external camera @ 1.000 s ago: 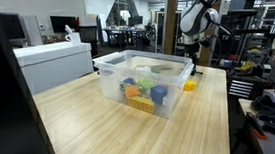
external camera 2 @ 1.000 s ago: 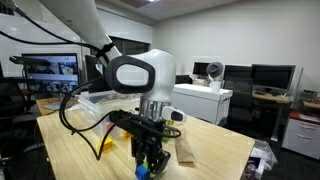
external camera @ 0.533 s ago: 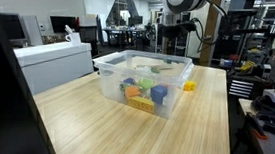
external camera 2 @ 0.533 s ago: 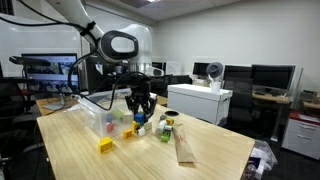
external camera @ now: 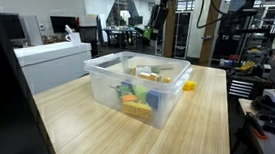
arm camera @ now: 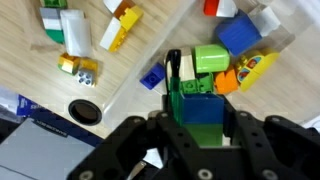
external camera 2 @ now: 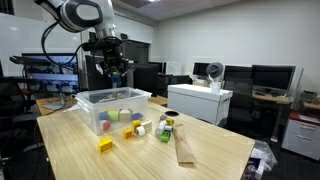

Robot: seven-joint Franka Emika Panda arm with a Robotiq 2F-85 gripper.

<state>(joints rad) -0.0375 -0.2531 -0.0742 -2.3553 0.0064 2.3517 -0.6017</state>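
Observation:
My gripper (arm camera: 200, 128) is shut on a green and blue block stack (arm camera: 200, 108), which fills the gap between both fingers. It hangs high above a clear plastic bin (external camera 2: 113, 98) (external camera: 107, 75). In the wrist view the bin's inside lies right below the held stack, with a green block (arm camera: 210, 58), a blue block (arm camera: 238, 34) and an orange piece (arm camera: 226, 83) in it. In both exterior views the gripper (external camera 2: 117, 68) (external camera: 154, 29) is well above the bin's rim, touching nothing else.
Loose blocks lie on the wooden table beside the bin: a yellow one (external camera 2: 105, 145) (arm camera: 125, 26), a white-and-green one (arm camera: 73, 28), an orange-and-yellow one (arm camera: 152, 77). A flat black ring (external camera 2: 166, 127) and a brown flat piece (external camera 2: 185, 148) lie further along. A white cabinet (external camera: 54, 62) stands behind.
The arm has risen from low at the table's far end and swung up over the bin, carrying the green and blue stack. The grip is unchanged.

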